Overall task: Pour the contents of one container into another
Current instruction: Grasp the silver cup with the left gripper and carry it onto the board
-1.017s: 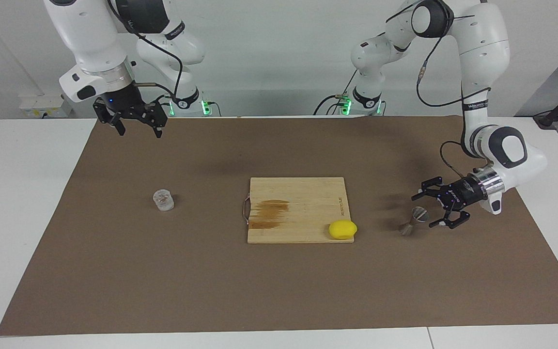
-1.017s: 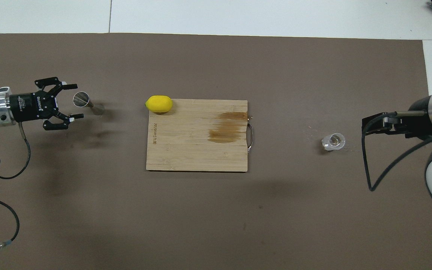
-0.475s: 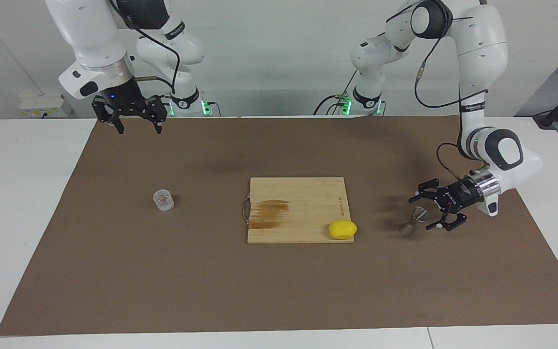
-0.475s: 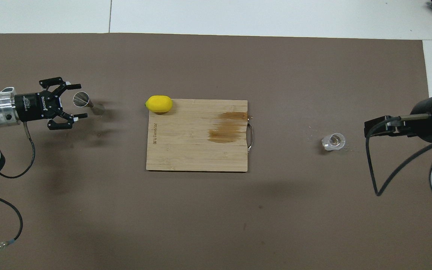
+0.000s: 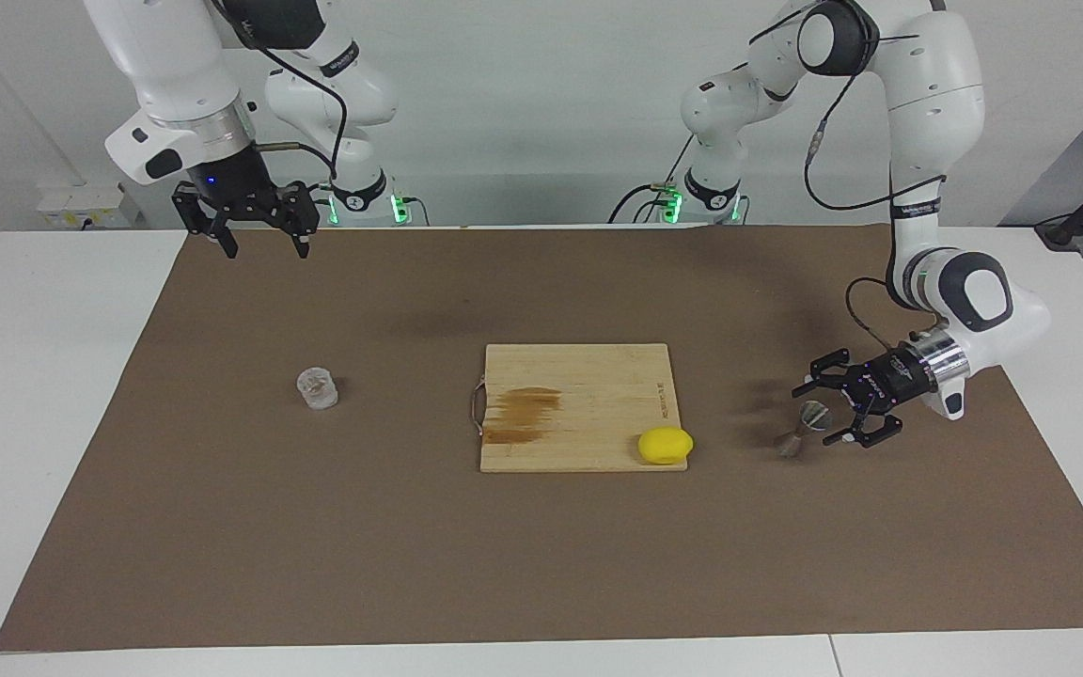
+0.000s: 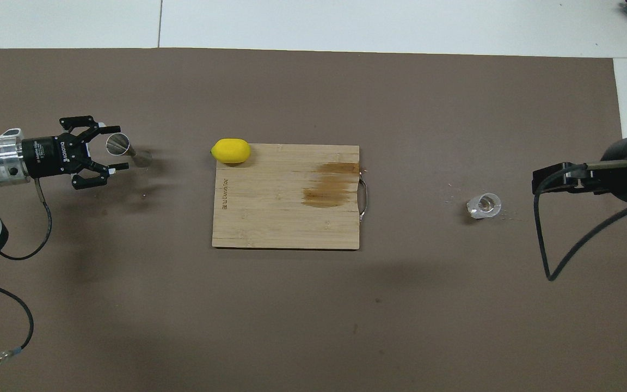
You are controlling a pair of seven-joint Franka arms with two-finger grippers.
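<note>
The clear glass tumbler point(image 5: 318, 387) point(image 6: 485, 205) stands upright on the brown mat toward the right arm's end. The silver hourglass jigger point(image 5: 797, 438) point(image 6: 118, 144) stands upright toward the left arm's end. My left gripper point(image 5: 814, 414) point(image 6: 118, 147) lies level a hand's width above the mat, open, its fingers on either side of the jigger's upper cup with small gaps. My right gripper point(image 5: 264, 250) point(image 6: 538, 182) hangs open and high over the mat's edge by the robots, well apart from the tumbler.
A wooden cutting board point(image 5: 588, 376) point(image 6: 270, 228) with a brown stain lies mid-table. A yellow lemon point(image 5: 665, 445) point(image 6: 231, 151) rests at the board's corner, between the board and the jigger. The brown mat point(image 5: 541, 564) covers most of the white table.
The left gripper has stayed around the jigger and its fingers have narrowed. The right gripper has barely moved.
</note>
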